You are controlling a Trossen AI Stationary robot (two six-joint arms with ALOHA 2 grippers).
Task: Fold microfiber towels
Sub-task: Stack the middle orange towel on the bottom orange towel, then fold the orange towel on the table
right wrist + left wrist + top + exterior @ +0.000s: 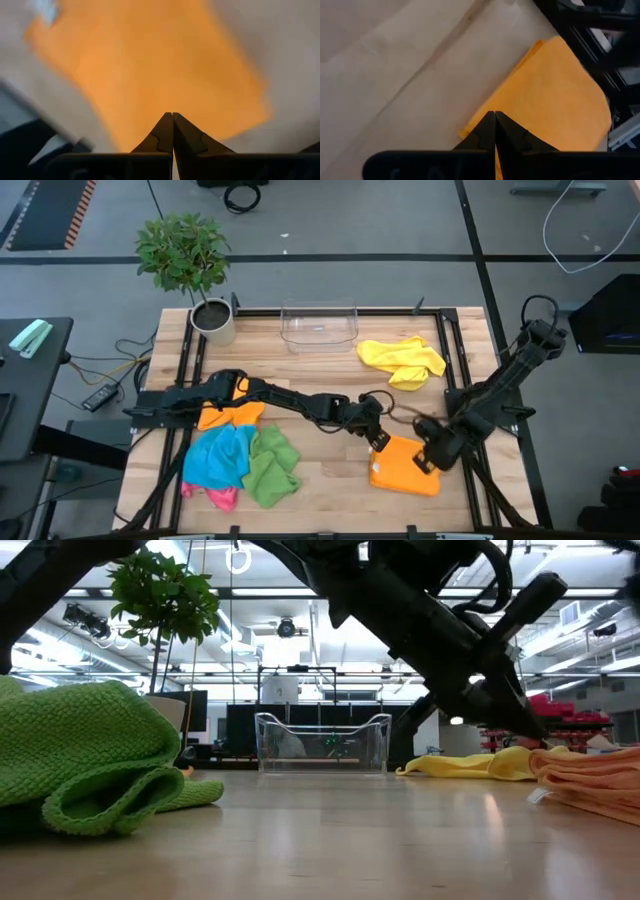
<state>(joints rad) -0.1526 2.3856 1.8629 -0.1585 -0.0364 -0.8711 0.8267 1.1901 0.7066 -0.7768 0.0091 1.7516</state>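
Note:
A folded orange towel (405,472) lies flat on the wooden table near its front edge, right of centre; the low view shows it as orange cloth (590,780). My left gripper (380,443) is shut over the towel's far left corner, its tips (495,115) just inside the orange edge (470,131). My right gripper (428,463) is shut over the towel's right part, pointing steeply down (172,115). Nothing shows between either pair of fingers. At the front left, orange (232,416), blue (220,457), green (272,467) and pink (222,498) towels lie in a loose heap. My left gripper is shut above the orange towel's corner (485,107); I cannot tell whether its tips touch the cloth. My right gripper is shut above the towel's flat top (165,95); whether it touches cannot be told either. The towel lies flat on the table.
A crumpled yellow towel (400,358) lies at the back right. A clear plastic bin (320,323) stands at the back middle, with a potted plant (212,320) at the back left. Black frame rails (445,350) run along the table's sides. Bare wood (330,435) lies between heap and folded towel.

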